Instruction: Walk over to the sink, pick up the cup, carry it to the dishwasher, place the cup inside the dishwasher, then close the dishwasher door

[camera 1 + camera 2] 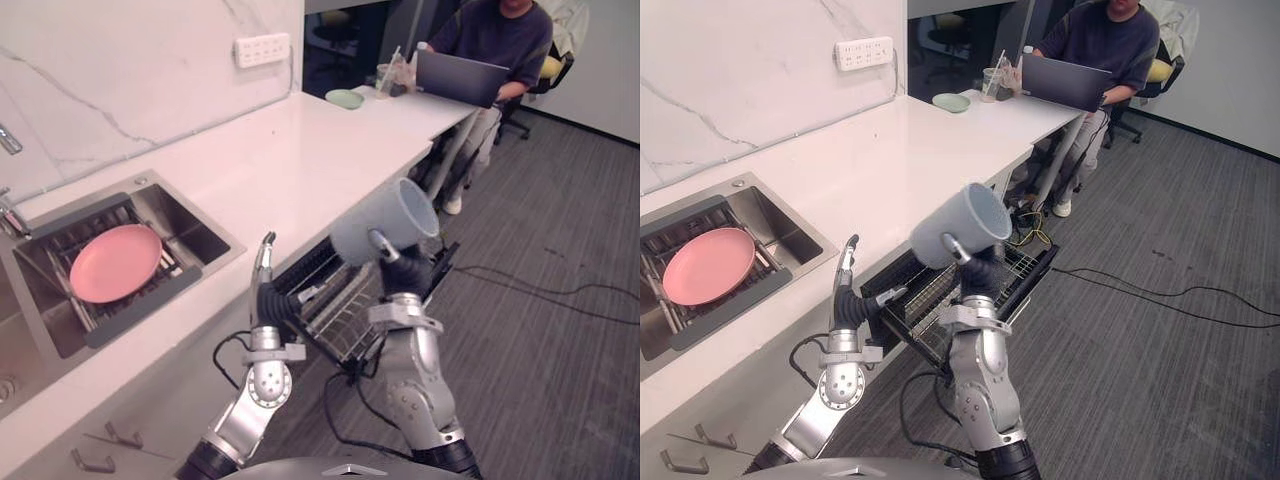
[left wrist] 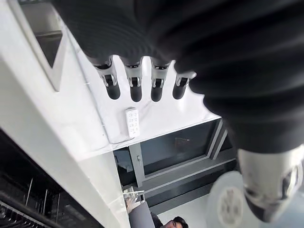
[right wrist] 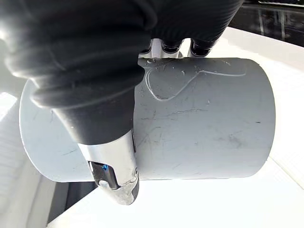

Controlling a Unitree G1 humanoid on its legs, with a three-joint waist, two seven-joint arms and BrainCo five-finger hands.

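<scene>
Indoors, a long white stone countertop (image 1: pixel 300 150) borders grey carpet floor (image 1: pixel 560 380). Off its front edge, the right hand (image 1: pixel 400 272) grips a tilted pale grey cylindrical cup (image 1: pixel 385 225) above a pulled-out wire dishwasher rack (image 1: pixel 335 305); the left hand (image 1: pixel 263 278) stands beside, fingers straight, empty. Under the countertop, the rack's back is hidden.

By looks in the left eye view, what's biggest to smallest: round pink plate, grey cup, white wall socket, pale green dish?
Largest: grey cup and round pink plate look alike, the cup nearer.
Then white wall socket.
Then pale green dish.
</scene>
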